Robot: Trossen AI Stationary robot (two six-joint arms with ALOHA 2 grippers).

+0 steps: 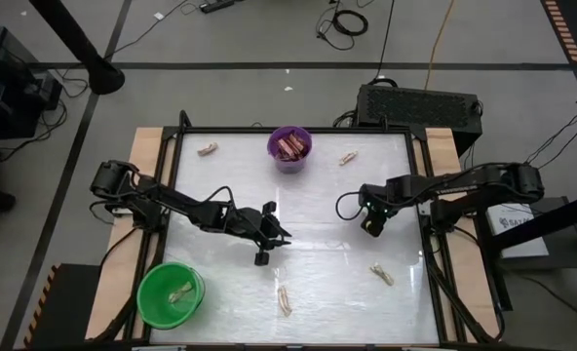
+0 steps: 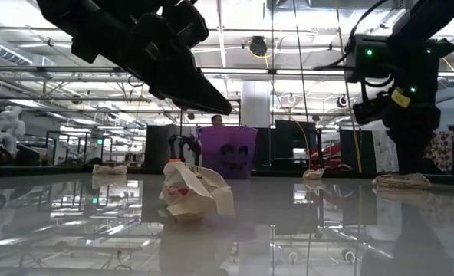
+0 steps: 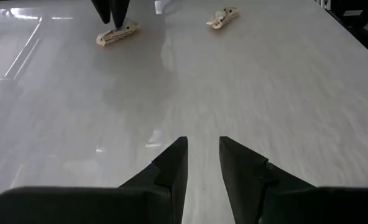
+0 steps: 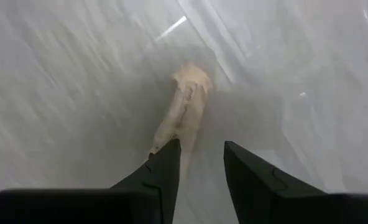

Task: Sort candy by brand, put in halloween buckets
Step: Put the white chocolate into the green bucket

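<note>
Your right gripper (image 4: pixel 199 146) hangs low over the table's (image 1: pixel 318 263) right half, fingers apart and empty. In its wrist view, a cream candy (image 4: pixel 184 112) lies just ahead of the tips. The candy's long axis runs away from the gripper, roughly along the reach rather than across the gap. Its near end sits at one fingertip instead of midway, so I judge you need a small sideways shift before closing. From overhead the gripper (image 1: pixel 371 226) hides this piece.

Taking 12 o'clock as the far table edge overhead, the left gripper (image 1: pixel 272 234) waits at 9 o'clock of the right one, mid-table. Its fingers are slightly apart and hold nothing. The right arm is clearly nearer the piece.

The green bucket (image 1: pixel 172 292), at about 8 o'clock near the front-left corner, already holds one cream piece. The purple bucket (image 1: pixel 289 146), at about 11 o'clock by the far edge, holds dark bars.

Other cream pieces lie loose:
- one at 5 o'clock (image 1: pixel 381 275)
- one at 7 o'clock (image 1: pixel 285 300)
- two (image 1: pixel 208 149) beside the purple bucket
</note>
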